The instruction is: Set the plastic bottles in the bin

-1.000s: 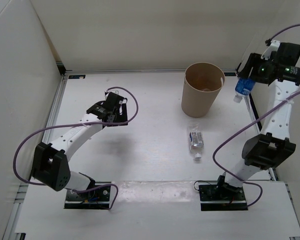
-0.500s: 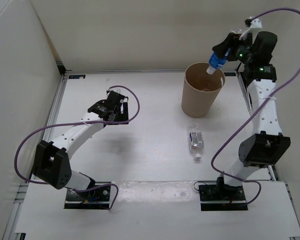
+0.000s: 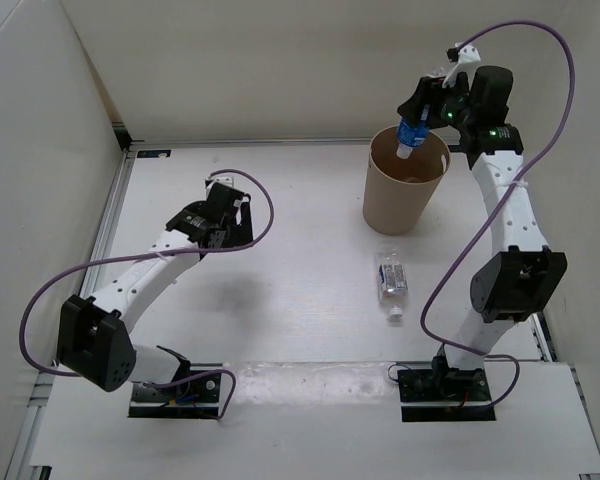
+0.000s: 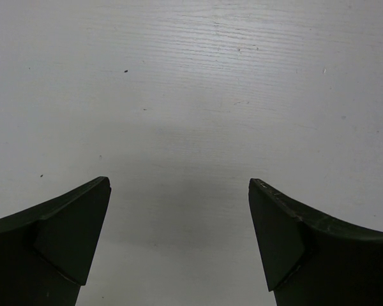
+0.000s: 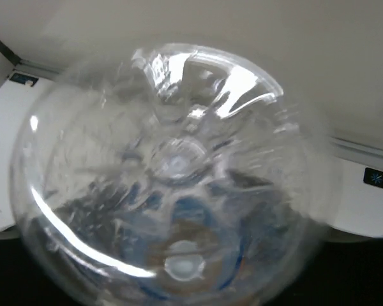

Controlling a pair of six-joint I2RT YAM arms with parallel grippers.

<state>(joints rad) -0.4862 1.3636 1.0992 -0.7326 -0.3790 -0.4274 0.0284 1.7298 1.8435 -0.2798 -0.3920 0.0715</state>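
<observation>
**Blue-label bottle held over bin, one bottle left on table**

The right gripper (image 3: 421, 113) pinches the blue-label bottle (image 3: 410, 138) cap-down over the mouth of the bin (image 3: 388, 210), upper right of the top view. It is not released yet. The right wrist view is filled by that bottle's clear base, blurred.

The left gripper (image 3: 220, 215) is spread wide and holds nothing, above the bare table (image 3: 280, 300) at centre left.

A clear bottle with pale label (image 3: 391, 277) lies on its side below the bin, right of centre, well apart from both grippers.

The bin's inside is mostly hidden, so I can't tell what's in it. My read is that this drop is nearly done and at least one pick remains.

No writing is readable. Both bottle labels are too small, and the small blue sticker (image 5: 378, 179) at the right edge of the right wrist view is illegible.
</observation>
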